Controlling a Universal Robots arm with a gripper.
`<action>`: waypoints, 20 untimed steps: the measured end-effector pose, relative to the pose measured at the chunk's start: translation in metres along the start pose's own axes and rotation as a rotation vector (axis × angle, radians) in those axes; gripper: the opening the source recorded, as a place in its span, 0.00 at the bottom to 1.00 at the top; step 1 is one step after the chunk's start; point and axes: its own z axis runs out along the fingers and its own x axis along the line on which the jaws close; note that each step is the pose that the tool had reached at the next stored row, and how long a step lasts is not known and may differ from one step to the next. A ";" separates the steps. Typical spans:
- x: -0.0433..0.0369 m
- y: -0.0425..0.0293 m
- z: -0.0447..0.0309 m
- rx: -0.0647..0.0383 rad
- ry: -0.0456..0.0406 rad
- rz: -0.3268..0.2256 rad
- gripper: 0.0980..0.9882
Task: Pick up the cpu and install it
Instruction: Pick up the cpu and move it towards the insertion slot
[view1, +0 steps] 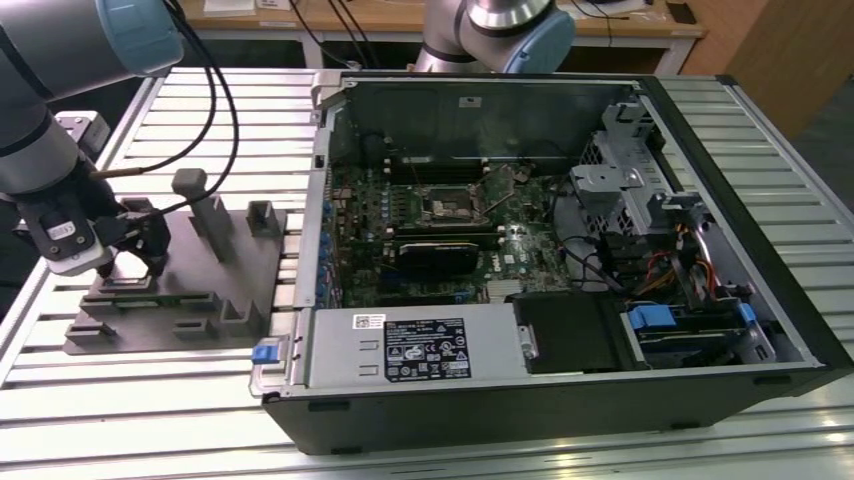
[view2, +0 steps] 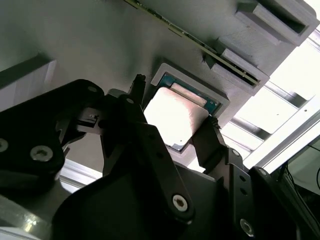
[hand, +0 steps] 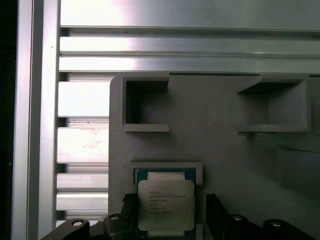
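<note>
The cpu (hand: 166, 202) is a small square chip with a pale metal top, lying in a shallow pocket of the grey fixture plate (hand: 220, 150). In the second wrist view its top (view2: 175, 112) glares bright. My gripper (view1: 139, 268) is lowered onto the fixture at the exterior view's left. Its two black fingers (view2: 206, 137) stand on opposite sides of the chip, not yet closed on it. The chip still rests in its pocket. The motherboard's socket (view1: 447, 205) sits inside the open computer case, far from the gripper.
The grey fixture (view1: 200, 300) carries upright blocks and slots (view1: 190, 185) close to the gripper. The open computer case (view1: 561, 250) lies at the exterior view's right, with a power supply (view1: 427, 345) along its near side. A second robot arm (view1: 501, 30) stands behind the case.
</note>
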 end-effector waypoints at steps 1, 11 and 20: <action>0.0000 0.0000 0.0000 0.000 0.0000 0.000 0.63; 0.0000 0.0000 -0.0003 0.000 0.0000 0.000 0.63; -0.0003 0.0000 -0.0002 0.000 0.0218 0.001 0.63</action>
